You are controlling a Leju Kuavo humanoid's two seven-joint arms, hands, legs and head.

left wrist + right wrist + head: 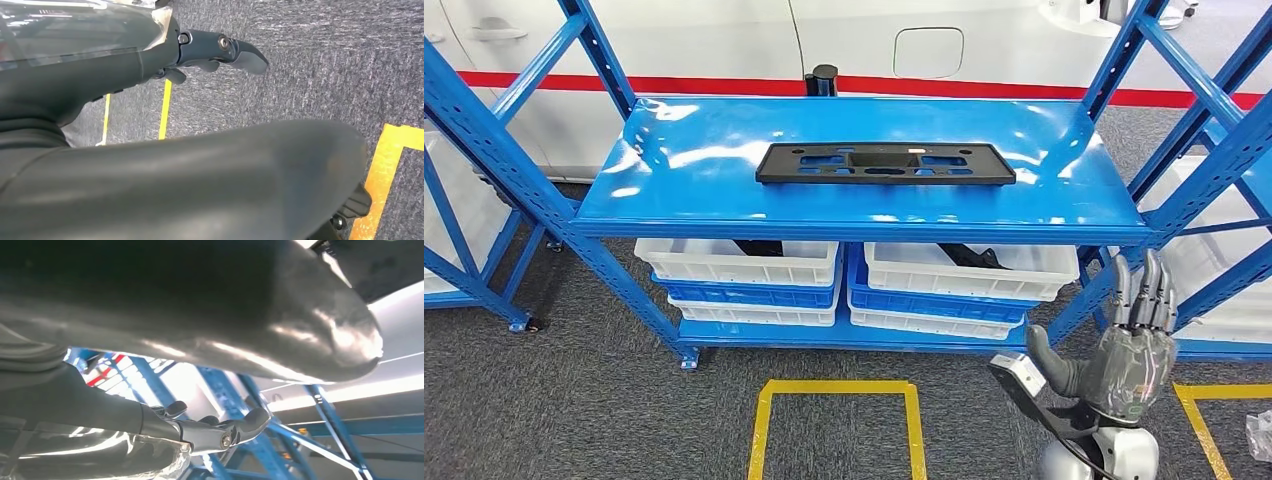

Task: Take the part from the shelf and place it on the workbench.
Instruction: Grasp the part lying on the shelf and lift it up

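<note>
Black flat part (884, 163) lying lengthwise, middle of blue shelf top (674, 150), nothing touching it. Right hand (1124, 350) raised at shelf's lower right corner, fingers straight up and apart, holding nothing, well short of part. Left hand (220, 50) down over grey carpet (310, 60) by yellow floor tape (385, 165), fingers loose, nothing in grasp. White bins (736, 262) on lower level
</note>
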